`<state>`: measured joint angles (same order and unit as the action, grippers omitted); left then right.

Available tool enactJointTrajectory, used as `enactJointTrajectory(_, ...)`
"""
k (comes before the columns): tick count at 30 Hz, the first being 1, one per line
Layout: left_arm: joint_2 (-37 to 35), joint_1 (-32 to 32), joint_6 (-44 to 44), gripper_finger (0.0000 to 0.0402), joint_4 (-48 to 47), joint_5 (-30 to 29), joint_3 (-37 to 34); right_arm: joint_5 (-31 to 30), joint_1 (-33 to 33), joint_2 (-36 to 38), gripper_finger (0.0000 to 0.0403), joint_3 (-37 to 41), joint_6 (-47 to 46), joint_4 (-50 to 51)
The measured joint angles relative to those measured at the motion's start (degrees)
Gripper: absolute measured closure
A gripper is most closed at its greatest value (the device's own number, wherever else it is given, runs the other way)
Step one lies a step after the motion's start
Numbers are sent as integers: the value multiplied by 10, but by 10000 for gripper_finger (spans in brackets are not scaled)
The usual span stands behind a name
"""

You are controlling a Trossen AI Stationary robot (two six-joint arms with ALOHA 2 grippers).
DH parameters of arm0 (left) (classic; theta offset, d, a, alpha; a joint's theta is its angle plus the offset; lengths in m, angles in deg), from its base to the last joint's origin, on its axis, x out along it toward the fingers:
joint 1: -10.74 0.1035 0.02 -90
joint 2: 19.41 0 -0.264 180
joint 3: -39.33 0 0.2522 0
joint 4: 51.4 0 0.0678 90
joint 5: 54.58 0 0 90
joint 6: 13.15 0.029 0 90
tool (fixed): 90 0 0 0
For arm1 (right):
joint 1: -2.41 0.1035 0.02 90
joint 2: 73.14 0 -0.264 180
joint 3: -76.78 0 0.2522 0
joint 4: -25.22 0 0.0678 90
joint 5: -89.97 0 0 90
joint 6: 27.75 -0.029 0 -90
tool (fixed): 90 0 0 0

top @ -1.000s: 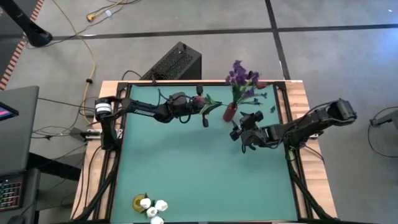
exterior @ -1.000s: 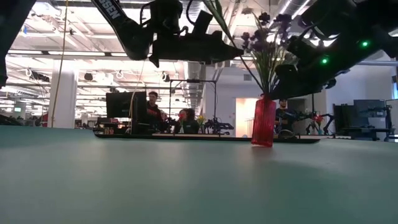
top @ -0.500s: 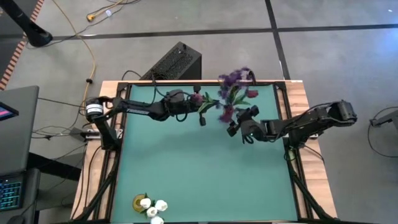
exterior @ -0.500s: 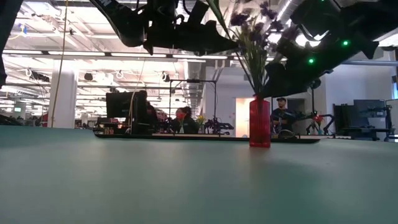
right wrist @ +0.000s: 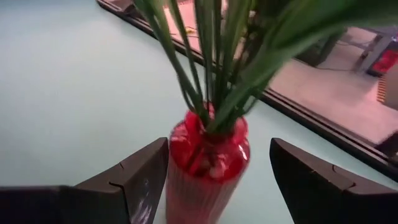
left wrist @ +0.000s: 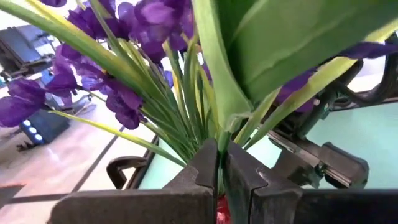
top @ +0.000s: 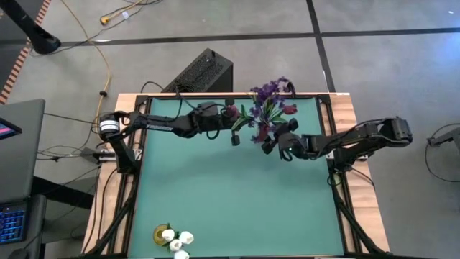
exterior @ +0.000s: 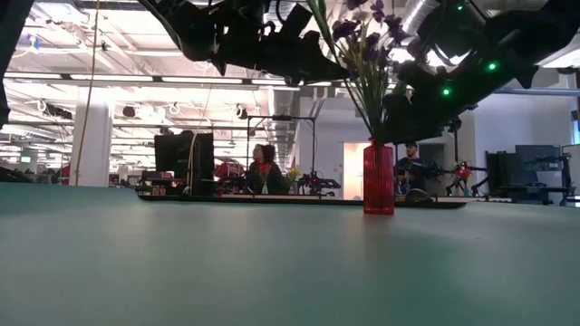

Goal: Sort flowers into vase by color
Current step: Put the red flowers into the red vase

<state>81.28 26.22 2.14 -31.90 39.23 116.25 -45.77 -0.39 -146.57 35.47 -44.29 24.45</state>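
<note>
Left gripper (left wrist: 221, 171): jaws clenched on a green flower stem (left wrist: 219, 124), pinched right between the tips, just above the mouth of the red vase (right wrist: 208, 165). I see this flower's dark red bud (top: 231, 111) next to the left wrist in the high view, so the stem lies tilted toward the vase.

Right gripper (right wrist: 217, 180): jaws released, spread wide, one finger (right wrist: 140, 174) on each side of the vase body. I can't tell whether either finger touches the glass.

The vase stands upright at the far edge of the green desk (top: 237, 194), near the middle-right of the back rail. In it: purple sprigs (top: 267, 92) fanning out, green stems packed into the neck. A second dark red bud (top: 290, 109) shows beside the purple heads.

Low view: the vase (exterior: 379, 177) stands upright on the desk, both arms crowded above it.

Near-left corner of the desk: white tulip heads (top: 176, 239) bunched together, well apart from both grippers.

People are seated at benches in the room behind.
</note>
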Motion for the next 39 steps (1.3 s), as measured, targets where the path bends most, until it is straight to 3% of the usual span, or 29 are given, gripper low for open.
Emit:
enactJointTrajectory(20,8,0,-16,401,-56,0,50,131,-53,0,97,0,47,-46)
enactJointTrajectory(32,84,4,-22,401,-69,3,92,129,-60,-1,97,0,45,-41)
enactJointTrajectory(39,85,7,-24,401,-91,-2,98,131,-60,-1,97,0,46,-37)
